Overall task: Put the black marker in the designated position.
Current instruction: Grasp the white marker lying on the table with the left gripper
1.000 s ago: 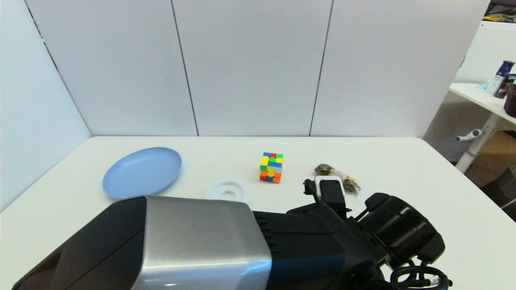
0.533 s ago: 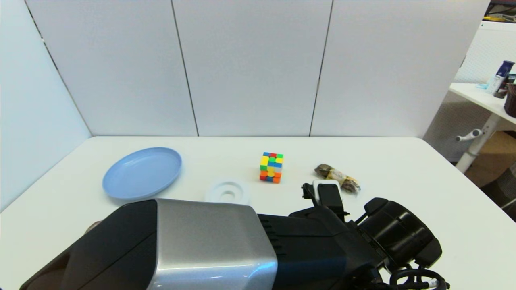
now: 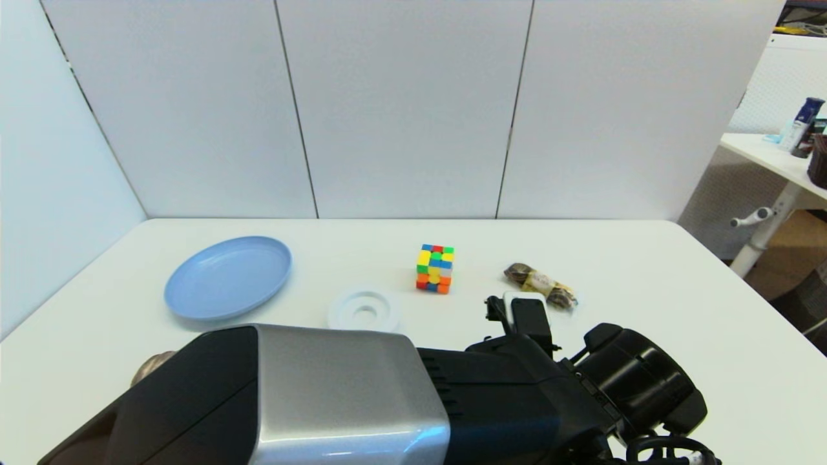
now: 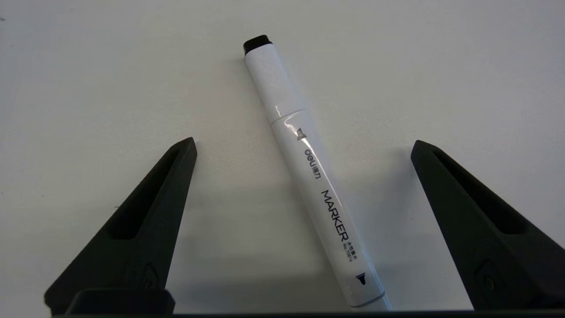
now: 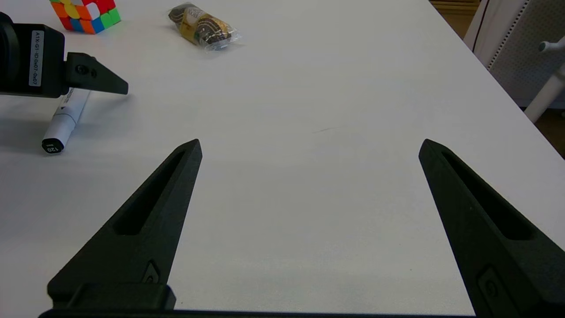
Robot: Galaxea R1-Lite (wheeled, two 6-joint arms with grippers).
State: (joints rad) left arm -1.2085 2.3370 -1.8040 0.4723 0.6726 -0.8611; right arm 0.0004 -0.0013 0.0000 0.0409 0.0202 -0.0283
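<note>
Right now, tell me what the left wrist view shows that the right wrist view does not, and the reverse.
Only the left wrist view shows the black marker's printed barrel close up, lying flat between the left tool's wide-open fingers, untouched. Only the right wrist view shows the colour cube, the wrapped snack and the right tool, open over bare table. It also shows the left tool from the side, low over the marker. Both share the marker and the white tabletop.

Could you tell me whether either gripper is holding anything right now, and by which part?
Nothing is held: the left gripper is open astride the black marker, and the right gripper is open.
</note>
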